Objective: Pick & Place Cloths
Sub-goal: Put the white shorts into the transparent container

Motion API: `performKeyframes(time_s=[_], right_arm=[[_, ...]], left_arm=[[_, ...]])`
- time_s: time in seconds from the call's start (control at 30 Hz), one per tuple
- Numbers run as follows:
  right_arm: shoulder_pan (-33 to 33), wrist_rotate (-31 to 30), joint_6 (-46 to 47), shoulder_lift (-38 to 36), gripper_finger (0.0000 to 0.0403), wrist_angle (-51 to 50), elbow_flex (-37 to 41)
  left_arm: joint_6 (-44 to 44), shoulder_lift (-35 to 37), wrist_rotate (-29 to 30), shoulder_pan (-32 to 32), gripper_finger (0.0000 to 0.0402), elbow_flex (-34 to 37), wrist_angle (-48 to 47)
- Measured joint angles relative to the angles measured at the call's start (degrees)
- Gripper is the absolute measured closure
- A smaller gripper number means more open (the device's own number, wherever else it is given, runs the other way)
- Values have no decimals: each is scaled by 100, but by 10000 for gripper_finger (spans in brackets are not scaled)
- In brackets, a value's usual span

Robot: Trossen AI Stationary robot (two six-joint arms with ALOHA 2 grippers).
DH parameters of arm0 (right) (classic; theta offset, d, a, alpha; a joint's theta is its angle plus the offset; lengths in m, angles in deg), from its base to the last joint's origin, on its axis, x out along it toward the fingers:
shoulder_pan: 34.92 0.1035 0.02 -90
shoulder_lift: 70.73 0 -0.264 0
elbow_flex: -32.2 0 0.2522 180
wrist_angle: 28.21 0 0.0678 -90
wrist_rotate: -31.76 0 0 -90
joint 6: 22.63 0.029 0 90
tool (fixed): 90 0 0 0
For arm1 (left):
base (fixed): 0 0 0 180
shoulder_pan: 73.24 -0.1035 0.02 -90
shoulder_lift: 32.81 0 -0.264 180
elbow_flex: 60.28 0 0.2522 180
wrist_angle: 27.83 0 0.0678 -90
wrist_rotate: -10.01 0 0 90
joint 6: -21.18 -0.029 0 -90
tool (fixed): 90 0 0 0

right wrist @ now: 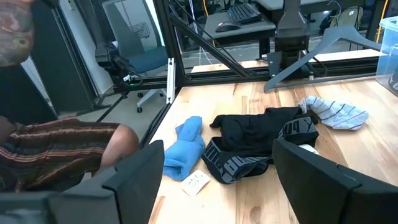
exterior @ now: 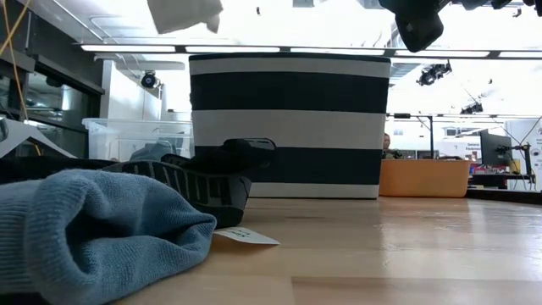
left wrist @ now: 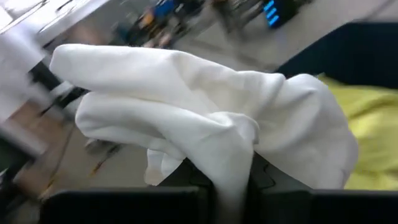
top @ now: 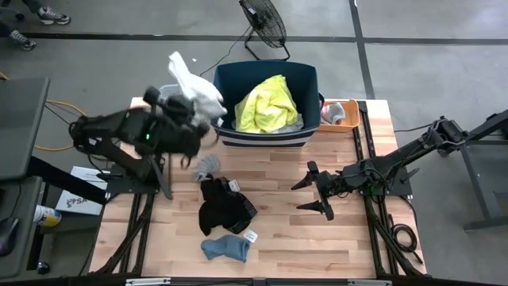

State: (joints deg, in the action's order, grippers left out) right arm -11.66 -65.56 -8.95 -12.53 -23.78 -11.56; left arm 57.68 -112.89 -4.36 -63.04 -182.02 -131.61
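While the white cloth [top: 193, 82] was held up beside the tub [top: 268, 137], it was pinched tight in the closed left end effector [top: 197, 121]. It should be carried over the yellow shirt [top: 267, 105] before being dropped. The right end effector [top: 316, 193] was kept wide open and empty above the table [top: 294, 230].

Lab: office chair [right wrist: 144, 62], monitors [exterior: 495, 151], concrete floor [top: 429, 71].
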Motion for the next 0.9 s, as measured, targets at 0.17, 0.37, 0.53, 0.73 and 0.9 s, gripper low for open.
performKeyframes(time_s=[0.17,0.37,0.53,0.73,0.9], right_arm=[[-1,0,-1,0,111,0,0],[1,0,0,0,111,0,0],[-2,0,-1,0,111,0,0],[0,0,0,0,111,0,0],[0,-2,-1,0,111,0,0]], left_arm=[[-515,28,-511,-1436,378,0,0],[-1494,-9,-1237,-2886,378,0,178],[-2877,-10,-2478,-3959,378,2,836],[-2923,-218,-3833,-5184,378,2,1077],[-2529,-549,-4863,-5879,378,4,984]])
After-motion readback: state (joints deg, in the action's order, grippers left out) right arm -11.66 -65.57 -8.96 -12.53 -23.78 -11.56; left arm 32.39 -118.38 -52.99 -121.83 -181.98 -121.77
